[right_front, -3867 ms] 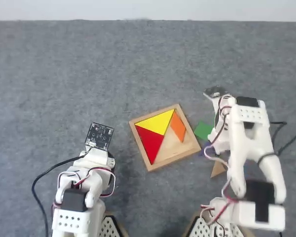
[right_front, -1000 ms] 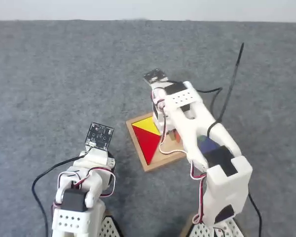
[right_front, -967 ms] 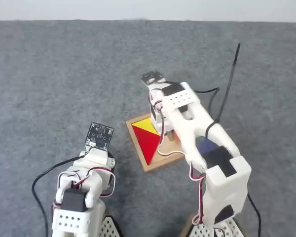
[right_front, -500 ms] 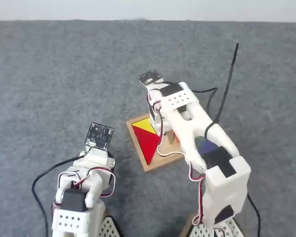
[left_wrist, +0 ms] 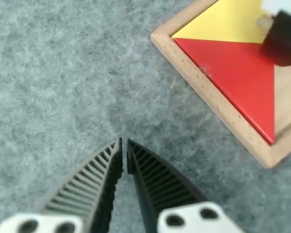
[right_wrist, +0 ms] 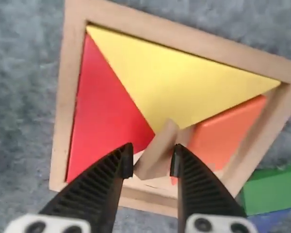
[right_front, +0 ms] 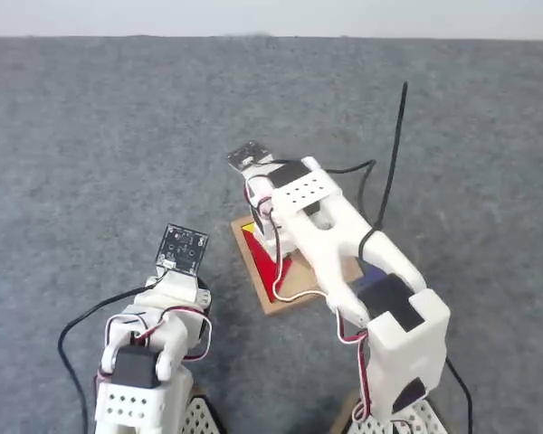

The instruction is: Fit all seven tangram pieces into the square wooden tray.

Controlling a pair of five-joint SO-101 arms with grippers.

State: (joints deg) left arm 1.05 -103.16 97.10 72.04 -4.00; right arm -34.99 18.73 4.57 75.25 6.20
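High view: the right arm leans over the square wooden tray point(right_front: 290, 291) on the grey counter point(right_front: 90, 117). Left wrist view: the left pincer point(left_wrist: 124, 144) hangs closed above the counter, near the tray's corner. Right wrist view: the right pincer point(right_wrist: 152, 150) clasps a tan piece point(right_wrist: 165, 135) over the tray — yellow piece point(right_wrist: 184, 92), red piece point(right_wrist: 104, 126) and orange piece point(right_wrist: 223, 133) lie inside; a green piece point(right_wrist: 271, 189) sits just outside.

grey felt table point(right_front: 118, 108): wooden tray point(right_wrist: 68, 97), green pc point(right_wrist: 271, 187) just beside tray

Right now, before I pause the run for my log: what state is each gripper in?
Left gripper: shut, holding nothing, over the grey mat.
Right gripper: shut on the plain wooden piece, over the tray.
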